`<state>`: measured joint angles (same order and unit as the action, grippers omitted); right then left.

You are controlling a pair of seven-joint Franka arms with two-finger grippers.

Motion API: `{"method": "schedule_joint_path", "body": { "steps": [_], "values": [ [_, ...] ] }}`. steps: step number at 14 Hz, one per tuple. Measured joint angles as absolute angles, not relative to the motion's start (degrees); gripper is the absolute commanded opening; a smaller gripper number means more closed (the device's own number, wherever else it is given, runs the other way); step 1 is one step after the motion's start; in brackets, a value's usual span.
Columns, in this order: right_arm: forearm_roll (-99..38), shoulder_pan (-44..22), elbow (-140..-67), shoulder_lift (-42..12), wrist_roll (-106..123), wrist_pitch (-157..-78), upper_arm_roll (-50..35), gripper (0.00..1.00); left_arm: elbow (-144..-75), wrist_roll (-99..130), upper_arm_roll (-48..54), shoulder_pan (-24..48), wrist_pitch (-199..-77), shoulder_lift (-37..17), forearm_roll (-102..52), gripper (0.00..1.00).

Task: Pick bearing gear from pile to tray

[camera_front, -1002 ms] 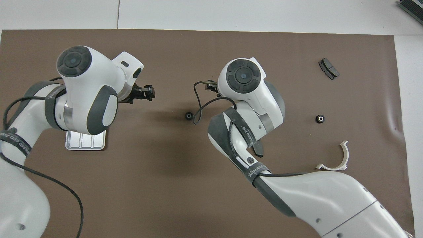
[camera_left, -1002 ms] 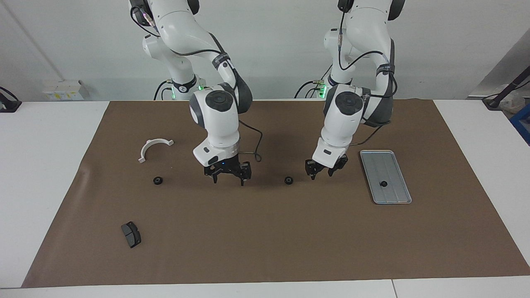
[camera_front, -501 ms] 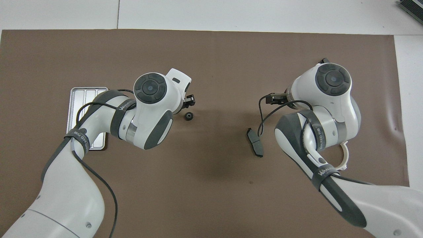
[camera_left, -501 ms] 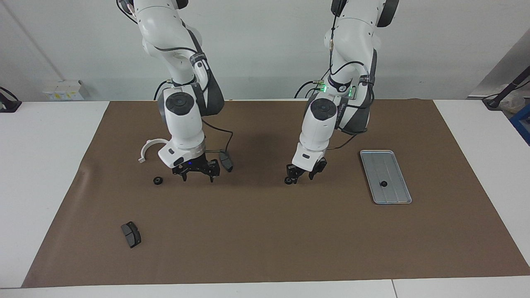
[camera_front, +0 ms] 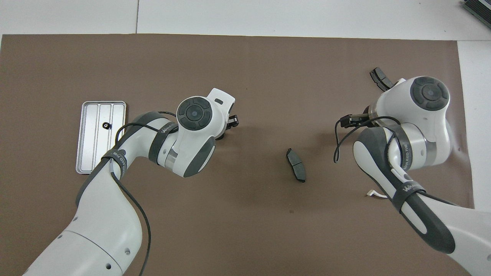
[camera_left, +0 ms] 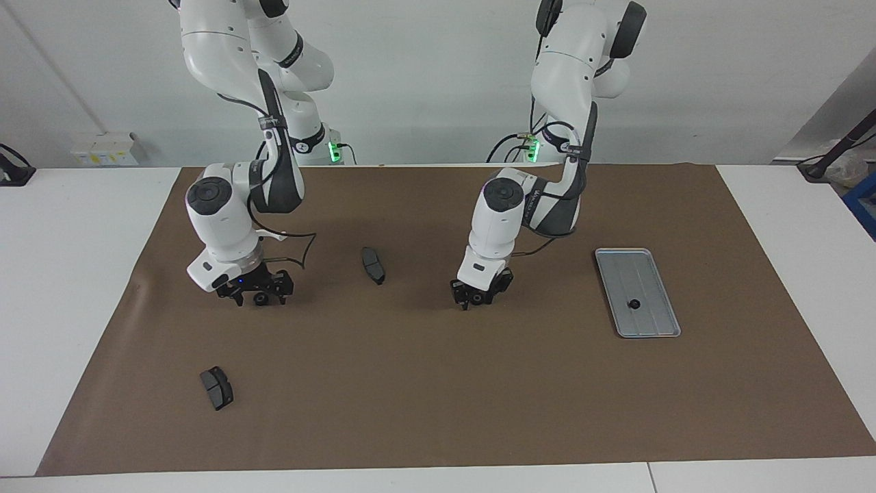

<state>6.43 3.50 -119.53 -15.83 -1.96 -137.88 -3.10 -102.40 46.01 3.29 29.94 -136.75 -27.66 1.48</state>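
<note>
While tray holds one gear, both pincers low.

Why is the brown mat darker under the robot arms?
Facing view: soft shadows fall on the mat near each arm, so light comes from above. Overhead view: a faint dark patch lies between the arms; the tray looks bright, without hard glare.
</note>
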Motion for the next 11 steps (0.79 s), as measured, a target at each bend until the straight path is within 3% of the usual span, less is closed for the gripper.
{"method": "schedule_joint_path", "body": {
  "steps": [5,8,11],
  "values": [
    [6.4,3.7,-122.4,-15.9,-2.0,-139.8,-3.1,1.0,-102.4,45.9,3.2,30.1,-135.8,-27.5,2.2,0.44],
    [6.4,4.0,-122.4,-15.9,-1.8,-139.8,-3.1,0.84,-102.4,45.9,3.1,30.4,-134.9,-27.4,2.5,0.25],
    [6.3,4.1,-122.4,-15.7,-1.6,-140.4,-3.2,0.71,-102.4,45.9,3.1,30.6,-134.2,-27.1,2.6,0.14]
  ]
}}
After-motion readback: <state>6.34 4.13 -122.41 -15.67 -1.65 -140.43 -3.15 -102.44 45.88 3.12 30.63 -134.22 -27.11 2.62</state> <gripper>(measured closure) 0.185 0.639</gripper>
